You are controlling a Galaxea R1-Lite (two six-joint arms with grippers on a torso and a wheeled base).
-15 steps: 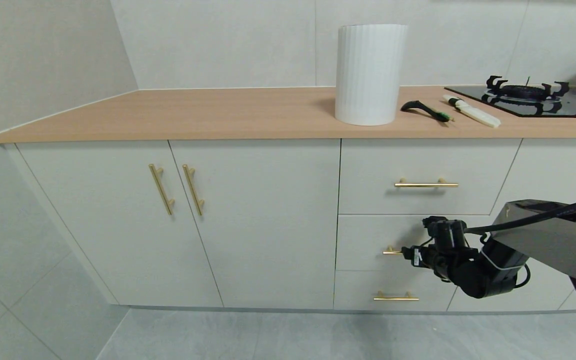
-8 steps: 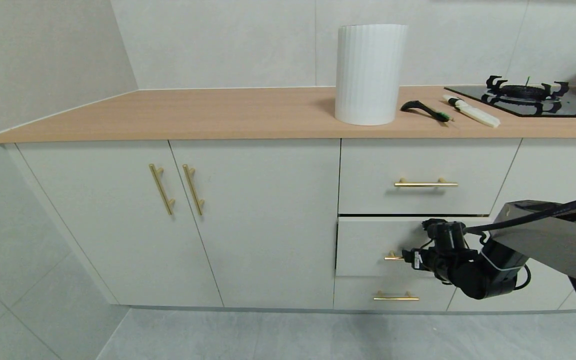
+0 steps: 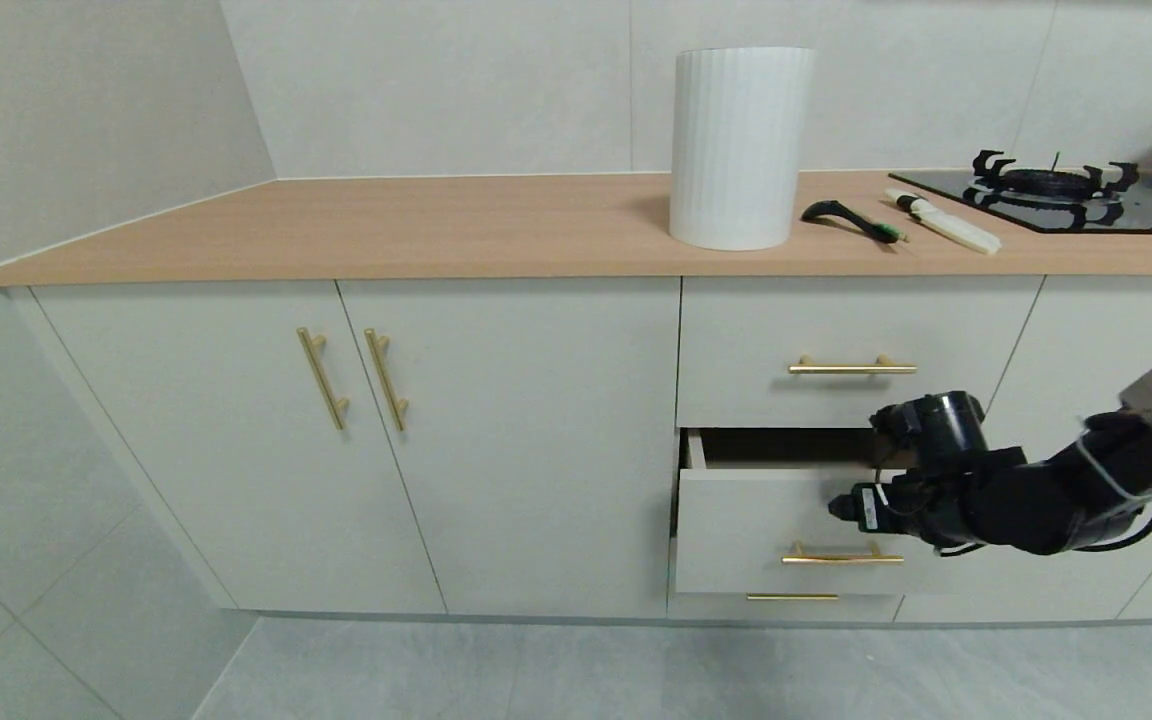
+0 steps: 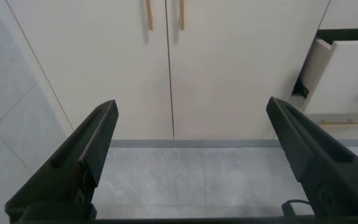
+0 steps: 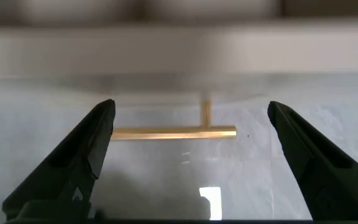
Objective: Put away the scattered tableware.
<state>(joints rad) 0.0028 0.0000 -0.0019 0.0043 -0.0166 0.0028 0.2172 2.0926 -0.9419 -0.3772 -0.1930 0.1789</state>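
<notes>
Nearest to me, the left gripper (image 4: 191,109) hangs low with its fingers spread and nothing in them. It faces the double cabinet doors (image 3: 356,440) and the floor, well apart from the work.

At about three o'clock from it, the right gripper (image 3: 848,506) sits just before the front of the middle drawer (image 3: 746,520). Its fingers are parted wide and it holds nothing. The brass handle (image 3: 841,556) lies just below it, at six o'clock.

The drawer stands part-way out, showing a dark slot along its top. I'd say this step is making room to stow things, and that slot looks narrow for a gripper carrying something. To do it well, I would close on the middle of the bar and draw straight out and level, so the drawer does not skew. Then I would lift clear of the front panel before going up.

Farther back, at twelve o'clock on the wooden surface (image 3: 436,225), the tableware waits. A black-handled utensil (image 3: 848,219) and a white utensil (image 3: 944,223) lie side by side, apart. They are at three o'clock from a tall white ribbed canister (image 3: 741,150) and short of the hob (image 3: 1046,188). Both lie flat and thin, so I would take them one at a time, across the handle.
</notes>
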